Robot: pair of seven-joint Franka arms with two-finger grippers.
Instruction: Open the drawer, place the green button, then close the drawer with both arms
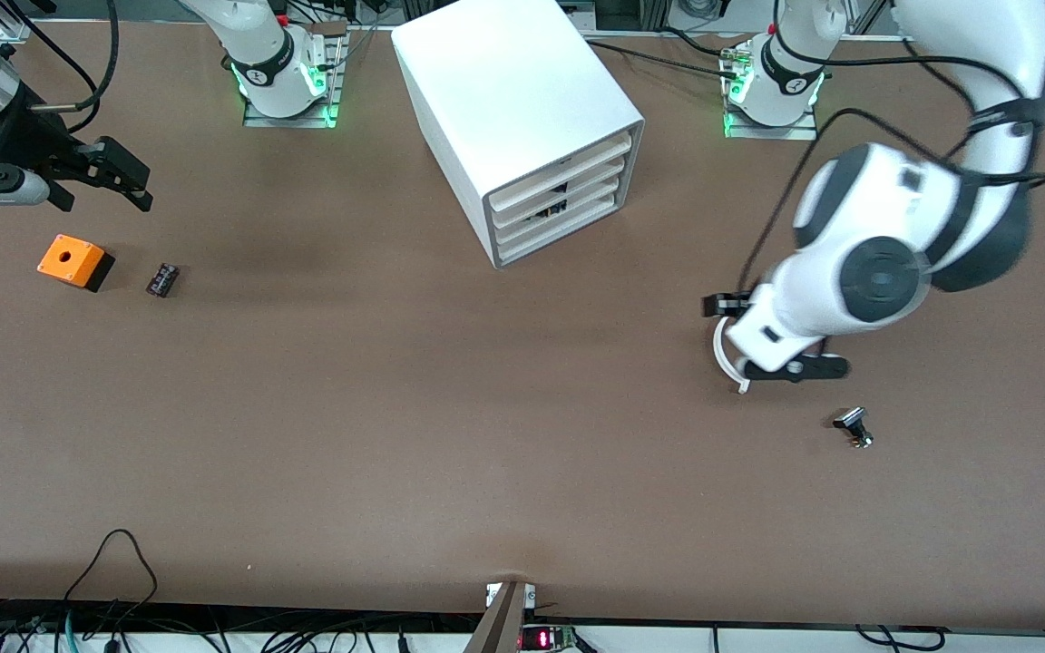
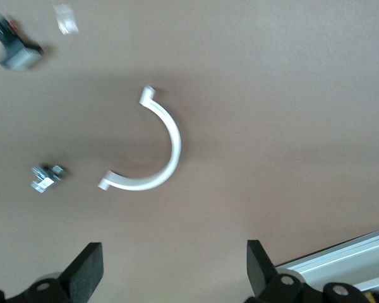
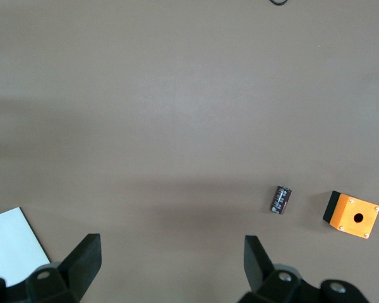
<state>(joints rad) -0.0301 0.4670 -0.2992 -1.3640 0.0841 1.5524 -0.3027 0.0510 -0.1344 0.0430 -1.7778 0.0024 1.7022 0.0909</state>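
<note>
I see left gripper (image 2: 170, 268) spread over white curved piece (image 2: 153, 145); its wrist view alone reveals small metal part (image 2: 45, 177). Right gripper (image 3: 170, 262) spread, above table near orange box (image 3: 352, 214).

A robotics lab. Two white arms (image 1: 885, 254) are bolted on metal plates with green status lights (image 1: 287, 86) at the edge of a bare brown tabletop (image 1: 450, 408). Black cables (image 1: 114, 562) trail along its rim, beside aluminium framing and a small red digital readout (image 1: 536, 639). A white drawer cabinet (image 1: 522, 127) and loose small parts such as an orange box (image 1: 73, 261) lie about as test pieces.
</note>
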